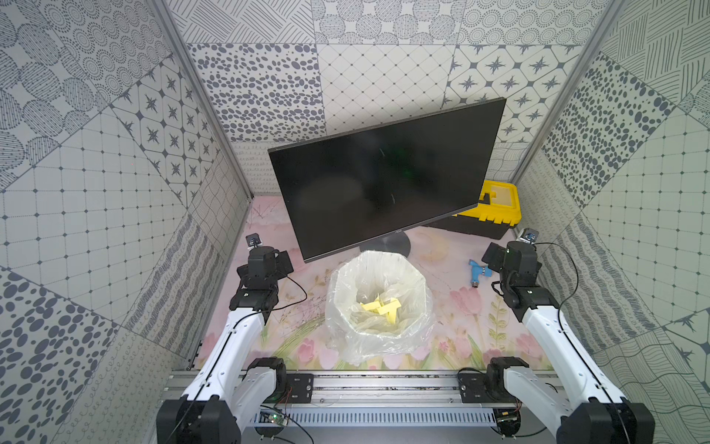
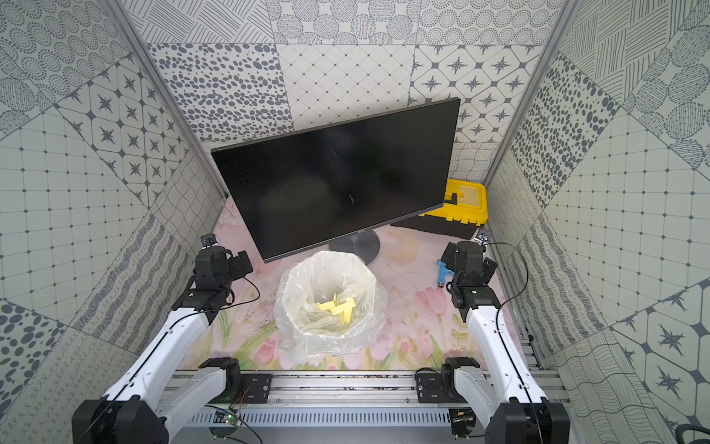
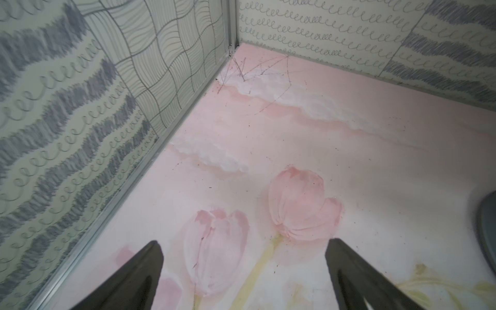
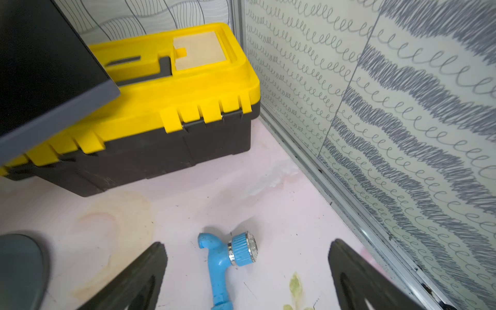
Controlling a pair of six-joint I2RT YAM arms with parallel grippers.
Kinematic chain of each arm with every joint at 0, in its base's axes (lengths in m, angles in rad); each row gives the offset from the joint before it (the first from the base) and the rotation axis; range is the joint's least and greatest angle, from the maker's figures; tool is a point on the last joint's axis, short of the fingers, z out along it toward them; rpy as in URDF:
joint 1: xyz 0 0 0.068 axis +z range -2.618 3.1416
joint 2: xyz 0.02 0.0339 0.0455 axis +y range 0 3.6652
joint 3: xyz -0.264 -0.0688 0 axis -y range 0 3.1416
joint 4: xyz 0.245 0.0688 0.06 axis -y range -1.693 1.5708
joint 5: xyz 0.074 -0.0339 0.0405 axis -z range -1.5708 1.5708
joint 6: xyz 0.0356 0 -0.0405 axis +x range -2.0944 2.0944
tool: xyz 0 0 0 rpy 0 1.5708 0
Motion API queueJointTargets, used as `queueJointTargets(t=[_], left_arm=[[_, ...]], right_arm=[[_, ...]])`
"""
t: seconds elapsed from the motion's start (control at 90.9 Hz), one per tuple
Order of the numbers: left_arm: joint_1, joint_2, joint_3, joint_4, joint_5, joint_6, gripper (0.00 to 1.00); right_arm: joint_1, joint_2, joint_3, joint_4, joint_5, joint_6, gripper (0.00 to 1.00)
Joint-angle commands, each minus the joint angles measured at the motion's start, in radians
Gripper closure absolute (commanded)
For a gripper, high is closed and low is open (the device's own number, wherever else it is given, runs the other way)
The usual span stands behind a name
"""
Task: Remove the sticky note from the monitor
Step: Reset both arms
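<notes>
Two grippers are held forward over the table (image 1: 442,269), one at each side. Nearest in the middle, a bin (image 1: 338,292) lined with a clear bag is stood on the tulip print. Several yellow sticky notes (image 1: 380,307) are seen lying folded inside it in both top views (their exact count cannot be told).

The left gripper (image 3: 243,241) is held at the left side, level with the bin's far edge. Its jaws are spread wide, and only printed tulips are seen between the fingers. The right gripper (image 4: 247,243) is held at the right side, its jaws likewise wide apart and clamped on nothing. A blue hose nozzle (image 4: 222,257) is seen lying on the table between its fingers in the wrist view.

Just behind the bin the monitor (image 1: 384,177) is stood on its round stand base (image 1: 388,244), turned at a slant, with its screen dark. Farthest back, at the right, a yellow-and-black toolbox (image 1: 495,209) is partly hidden by the monitor's lower corner.
</notes>
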Motion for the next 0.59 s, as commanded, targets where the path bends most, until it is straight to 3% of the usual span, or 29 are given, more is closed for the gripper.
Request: queueJointTargets(t=[0.0, 0.308, 0.583], left_arm=[[0.013, 0.111, -0.101, 0.428, 0.231, 0.073, 0.01], [0.012, 0.309, -0.251, 0.771, 0.368, 0.068, 0.01], [0.008, 0.447, -0.253, 0.939, 0.506, 0.088, 0.01]], right_arm=[[-0.007, 0.048, -0.062, 0.236, -0.007, -0.072, 0.02], [-0.005, 0.237, -0.175, 0.568, -0.168, -0.117, 0.02], [0.054, 0.411, -0.201, 0.834, -0.277, -0.236, 0.02]])
